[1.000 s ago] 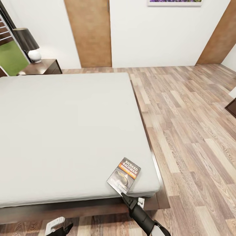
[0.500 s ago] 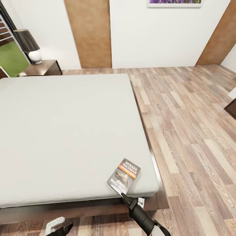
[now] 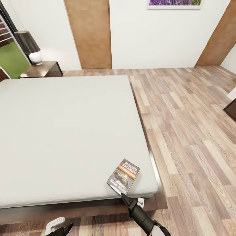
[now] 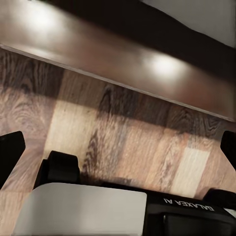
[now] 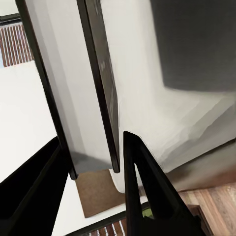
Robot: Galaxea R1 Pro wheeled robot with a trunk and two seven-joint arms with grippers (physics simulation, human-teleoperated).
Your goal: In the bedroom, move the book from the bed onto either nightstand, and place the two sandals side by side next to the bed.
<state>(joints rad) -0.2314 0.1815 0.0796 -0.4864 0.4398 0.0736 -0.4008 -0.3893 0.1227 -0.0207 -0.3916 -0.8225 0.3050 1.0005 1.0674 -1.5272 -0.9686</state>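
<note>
- Book (image 3: 123, 176) is held above the bed's (image 3: 65, 131) near corner, its lower edge clamped in my right claw (image 3: 122, 194)
- Left claw (image 4: 118, 147) hangs released above the floor (image 3: 190, 124)

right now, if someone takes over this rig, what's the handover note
Right gripper: shut on the book at its near edge, above the bed's near right corner.
Left gripper: open, empty, low over the floor by the bed frame.
Nightstand stands at the bed's far left corner, a lamp on it.
Done: book gripped.
Left: carry it to the nightstand, then find both sandals and set them side by side by the bed.
</note>
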